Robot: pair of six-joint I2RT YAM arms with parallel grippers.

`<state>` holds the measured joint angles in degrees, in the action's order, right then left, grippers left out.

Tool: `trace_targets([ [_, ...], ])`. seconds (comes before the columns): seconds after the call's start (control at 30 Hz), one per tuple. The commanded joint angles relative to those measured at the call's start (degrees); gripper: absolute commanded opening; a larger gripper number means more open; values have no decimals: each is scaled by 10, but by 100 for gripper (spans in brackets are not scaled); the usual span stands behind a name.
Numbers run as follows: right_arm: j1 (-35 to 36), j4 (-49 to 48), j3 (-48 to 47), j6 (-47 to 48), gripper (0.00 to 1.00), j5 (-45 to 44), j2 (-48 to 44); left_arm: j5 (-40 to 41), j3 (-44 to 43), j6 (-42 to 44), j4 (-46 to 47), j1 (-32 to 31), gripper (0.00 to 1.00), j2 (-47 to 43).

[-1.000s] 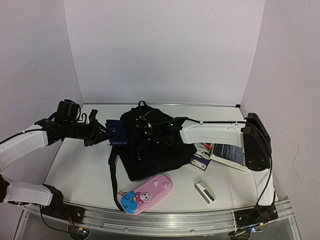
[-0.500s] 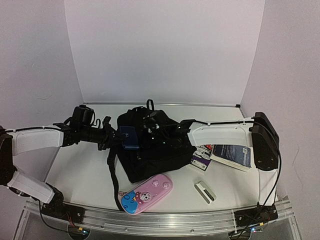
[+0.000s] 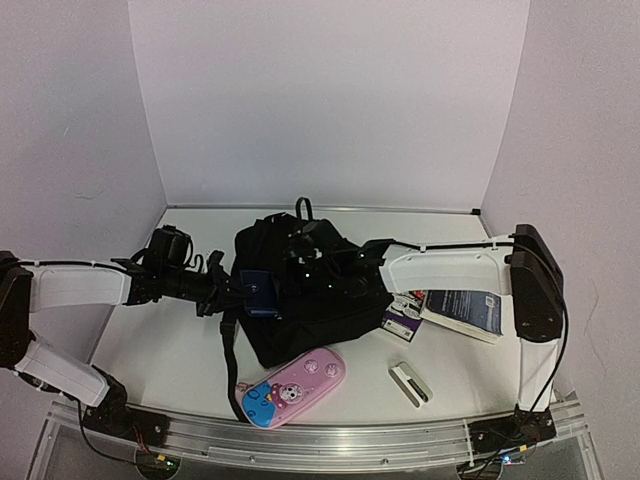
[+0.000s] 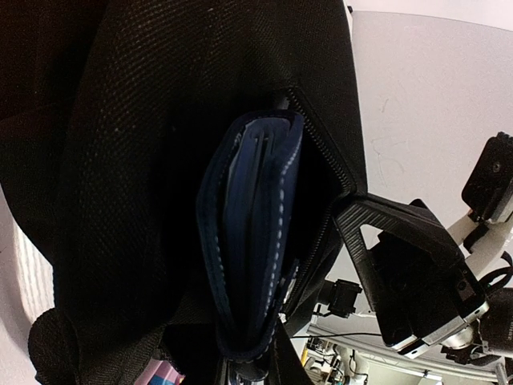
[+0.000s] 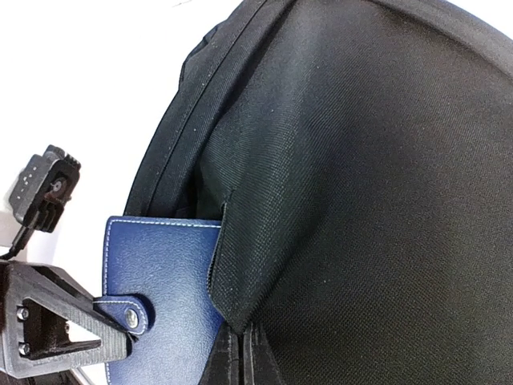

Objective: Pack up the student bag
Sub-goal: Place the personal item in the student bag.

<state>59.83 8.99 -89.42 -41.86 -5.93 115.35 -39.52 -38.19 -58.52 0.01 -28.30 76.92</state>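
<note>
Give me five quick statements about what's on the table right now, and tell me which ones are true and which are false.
1. The left gripper holds the navy wallet. True.
2. The wallet is fully inside the student bag. False: only part of it is in the bag's zip opening, and the rest sticks out.
3. The pink-and-blue pencil case lies on the table in front of the bag. True.
4. The book lies left of the bag. False: it lies to the bag's right.
5. The right gripper hovers over the pencil case. False: it is shut, up at the top of the bag.
</note>
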Motion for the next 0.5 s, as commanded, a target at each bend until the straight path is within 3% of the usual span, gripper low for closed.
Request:
trace_targets([
  [0.0,1,-71,-10,-2,0,-3,-51,-16,-8,1,18,-3,0,17],
  [0.17,1,-75,-5,-15,0,-16,-55,-53,-31,2,19,-21,0,45],
  [0.47,1,-83,-16,-15,0,-8,-47,-34,-15,-2,14,-33,0,36],
])
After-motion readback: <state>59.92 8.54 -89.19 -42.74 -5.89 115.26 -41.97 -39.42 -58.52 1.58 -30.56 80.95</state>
